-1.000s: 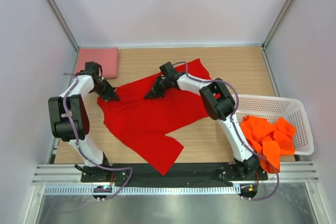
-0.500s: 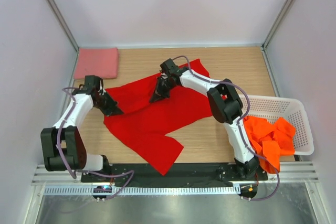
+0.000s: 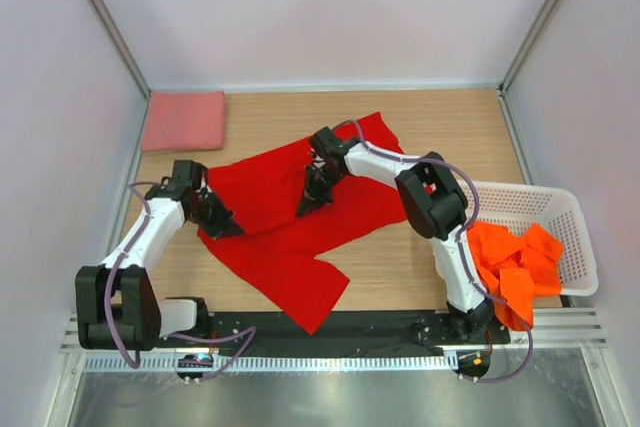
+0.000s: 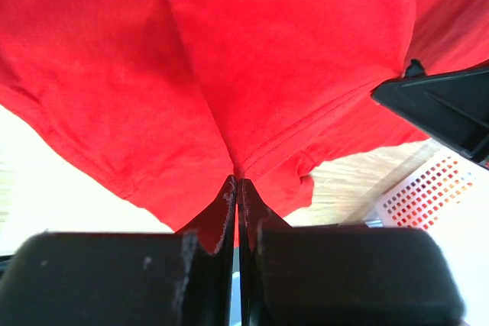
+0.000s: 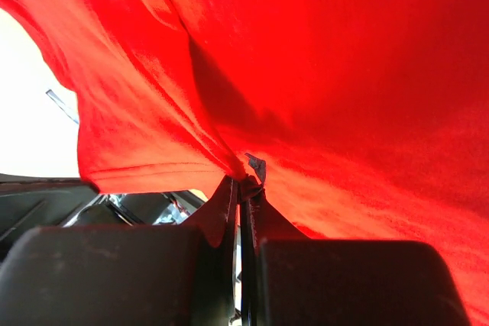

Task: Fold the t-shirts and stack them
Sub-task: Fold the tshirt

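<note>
A bright red t-shirt [image 3: 285, 222] lies spread across the middle of the wooden table, one part reaching the near edge. My left gripper [image 3: 222, 227] is shut on the shirt's left edge; the left wrist view shows a hem pinched between the tips [image 4: 238, 181]. My right gripper [image 3: 306, 207] is shut on a fold of the same shirt near its middle, with red cloth [image 5: 306, 74] at the tips. A folded salmon pink t-shirt [image 3: 184, 119] lies at the far left corner. Crumpled orange t-shirts [image 3: 512, 259] fill the white lattice basket [image 3: 572, 215] at the right.
White walls enclose the table on three sides. The basket stands against the right wall near the right arm's base. A black rail and metal strip run along the near edge [image 3: 330, 332]. Bare wood [image 3: 450, 137] shows at the far right.
Both grippers have moved toward the near edge, pulling the red shirt's held part with them. The left arm has swung down and away from the pink shirt.
</note>
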`<state>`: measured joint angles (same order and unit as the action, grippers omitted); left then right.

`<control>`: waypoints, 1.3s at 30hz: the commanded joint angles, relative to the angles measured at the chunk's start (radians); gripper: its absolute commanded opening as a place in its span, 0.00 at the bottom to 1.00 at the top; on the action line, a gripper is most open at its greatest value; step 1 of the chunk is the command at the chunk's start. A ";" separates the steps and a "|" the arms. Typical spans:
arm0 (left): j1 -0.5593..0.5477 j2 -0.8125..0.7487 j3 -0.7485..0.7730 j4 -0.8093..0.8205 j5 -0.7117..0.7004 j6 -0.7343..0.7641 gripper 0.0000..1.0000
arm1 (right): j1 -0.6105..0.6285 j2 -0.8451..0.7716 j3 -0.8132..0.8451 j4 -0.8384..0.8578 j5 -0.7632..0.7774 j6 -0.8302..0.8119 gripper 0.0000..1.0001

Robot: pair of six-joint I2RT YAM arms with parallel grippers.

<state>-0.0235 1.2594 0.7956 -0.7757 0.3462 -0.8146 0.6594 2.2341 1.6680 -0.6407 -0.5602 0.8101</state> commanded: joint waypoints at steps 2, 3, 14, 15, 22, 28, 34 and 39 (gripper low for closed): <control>-0.016 -0.052 -0.033 0.010 0.024 -0.034 0.00 | 0.008 -0.082 -0.010 -0.023 -0.018 -0.028 0.05; -0.016 -0.052 -0.038 0.007 0.024 -0.037 0.00 | 0.009 -0.082 -0.010 -0.031 -0.026 -0.032 0.06; -0.013 -0.086 0.094 -0.140 -0.102 0.046 0.51 | 0.008 -0.113 0.087 -0.238 0.052 -0.265 0.39; -0.013 -0.077 0.132 -0.149 -0.117 0.055 0.52 | 0.005 -0.104 0.108 -0.281 0.080 -0.290 0.41; 0.008 0.167 0.295 -0.088 -0.196 0.083 0.52 | -0.088 -0.067 0.248 -0.317 0.399 -0.318 0.43; 0.014 0.427 0.401 -0.031 -0.317 0.071 0.45 | -0.153 -0.062 0.286 -0.203 0.664 -0.255 0.41; 0.062 0.567 0.467 0.001 -0.262 0.054 0.38 | -0.213 0.002 0.377 -0.119 0.792 -0.314 0.41; 0.106 0.603 0.452 0.013 -0.274 0.080 0.38 | -0.254 0.102 0.447 -0.071 0.876 -0.387 0.41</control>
<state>0.0559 1.8507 1.2263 -0.7879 0.0895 -0.7506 0.4210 2.2852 2.0594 -0.7742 0.2108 0.4801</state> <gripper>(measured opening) 0.383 0.407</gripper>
